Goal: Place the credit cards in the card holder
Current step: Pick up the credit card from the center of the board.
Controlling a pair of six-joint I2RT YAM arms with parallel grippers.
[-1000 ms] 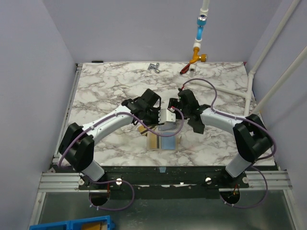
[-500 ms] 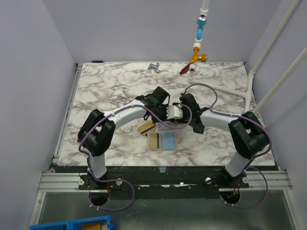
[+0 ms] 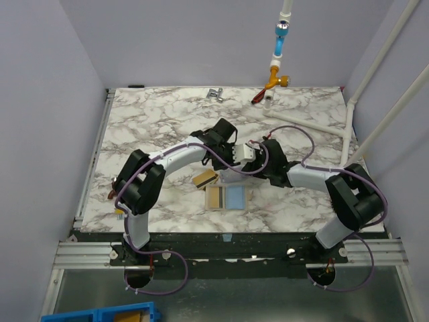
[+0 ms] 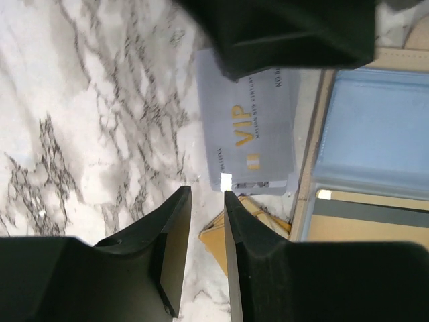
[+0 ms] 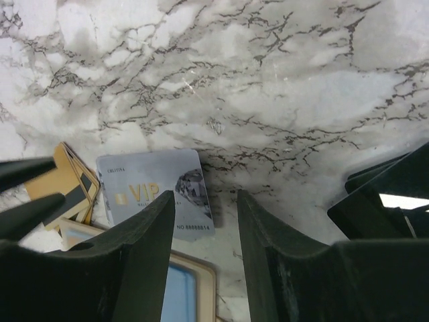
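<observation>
Both wrists have closed in over the middle of the marble table [image 3: 147,127] since a second ago. The left arm has reached a little farther out and the right forearm has dropped lower.

Nearest the bases, the card holder [image 3: 226,198] lies open and flat. One gold-tan card with a dark stripe [image 4: 375,200] sits in one pocket, and a pale blue panel fills the other; I cannot tell whether that is a card.

Just past its far left corner sits a small heap of loose gold-tan cards [image 3: 204,179], fanned unevenly. Beside them, right against the holder's far edge, a grey card marked VIP [image 4: 248,131] lies face up on the marble. Nothing is holding it.

The left gripper [image 4: 206,196] hangs above the grey card's corner and the gold heap. Its fingers are almost together, with only a narrow slit between them and nothing in it.

The right gripper [image 5: 204,196] faces it from the other side, fingers spread and empty. In its own view the grey card shows past the left finger and into the gap. The two heads are very close, and the right one fills the top of the left wrist view.

At the far edge sit a small metal fitting [image 3: 214,94], a brass valve [image 3: 276,82] and white pipes [image 3: 312,121].
</observation>
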